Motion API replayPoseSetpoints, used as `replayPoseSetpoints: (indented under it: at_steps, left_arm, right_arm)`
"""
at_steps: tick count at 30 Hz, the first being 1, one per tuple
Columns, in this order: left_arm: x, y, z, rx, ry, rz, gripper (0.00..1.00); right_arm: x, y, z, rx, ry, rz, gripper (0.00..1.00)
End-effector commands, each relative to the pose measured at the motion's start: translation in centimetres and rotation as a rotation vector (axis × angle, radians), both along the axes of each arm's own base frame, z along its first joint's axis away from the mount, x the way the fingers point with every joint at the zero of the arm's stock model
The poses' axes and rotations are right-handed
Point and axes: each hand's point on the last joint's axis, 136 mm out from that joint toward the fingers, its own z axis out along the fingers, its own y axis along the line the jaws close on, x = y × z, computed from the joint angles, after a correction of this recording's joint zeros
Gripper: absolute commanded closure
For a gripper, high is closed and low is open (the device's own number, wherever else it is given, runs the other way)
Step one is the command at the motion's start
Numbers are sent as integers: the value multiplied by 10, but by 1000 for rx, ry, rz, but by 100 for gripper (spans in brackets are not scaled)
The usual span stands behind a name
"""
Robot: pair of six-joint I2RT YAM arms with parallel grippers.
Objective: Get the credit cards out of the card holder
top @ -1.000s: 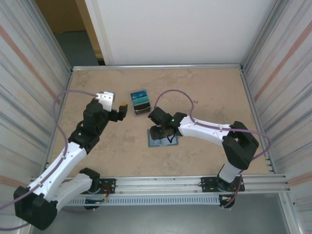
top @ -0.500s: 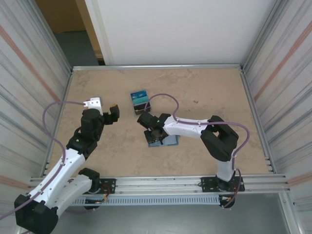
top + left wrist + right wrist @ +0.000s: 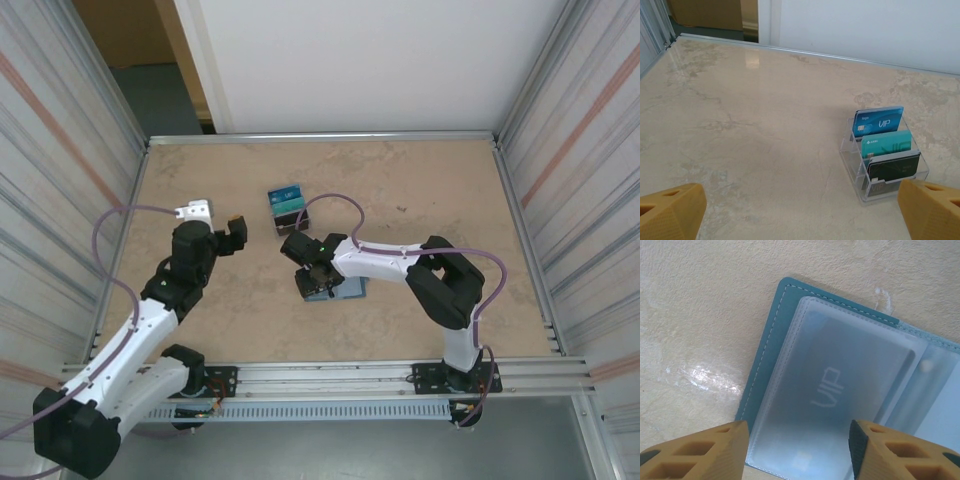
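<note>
The card holder (image 3: 763,374) is a teal-blue wallet lying open on the table, also seen under my right gripper (image 3: 316,282) from above. A blue card marked VIP (image 3: 832,390) sits inside its frosted clear sleeve. My right gripper (image 3: 797,450) hovers just over that sleeve, open, with one finger at each side of it. Three more credit cards, blue (image 3: 878,120), teal (image 3: 886,145) and dark (image 3: 893,167), stand in a clear stand (image 3: 288,211). My left gripper (image 3: 214,222) is wide open to the left of the stand, holding nothing.
The clear acrylic stand (image 3: 852,165) sits about mid-table, just behind the wallet. Metal rails (image 3: 320,136) edge the tan table, and corrugated walls close in both sides. Bare tabletop (image 3: 740,125) stretches in front of my left gripper (image 3: 800,220).
My left gripper has pulled back and to the left, away from the stand. My right gripper has shifted left over the wallet, its elbow has folded in, and its jaws have widened.
</note>
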Motion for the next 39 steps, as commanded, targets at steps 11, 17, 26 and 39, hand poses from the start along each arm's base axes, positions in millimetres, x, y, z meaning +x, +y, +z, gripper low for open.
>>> replayPoseSetpoints:
  at_steps: [11, 17, 26, 39]
  left_arm:
    - [3, 2, 0, -10, 19, 22, 1]
    - [3, -3, 4, -3, 16, -12, 1]
    - [-1, -13, 14, 9, -10, -76, 1]
    - [-6, -45, 36, 118, -102, -124, 1]
  right_arm:
    - [-7, -11, -25, -72, 49, 3, 48]
    - [-3, -17, -18, -28, 57, -23, 57]
    - [3, -14, -1, 117, 72, -36, 73]
    - [-25, 12, 20, 185, 67, 145, 89]
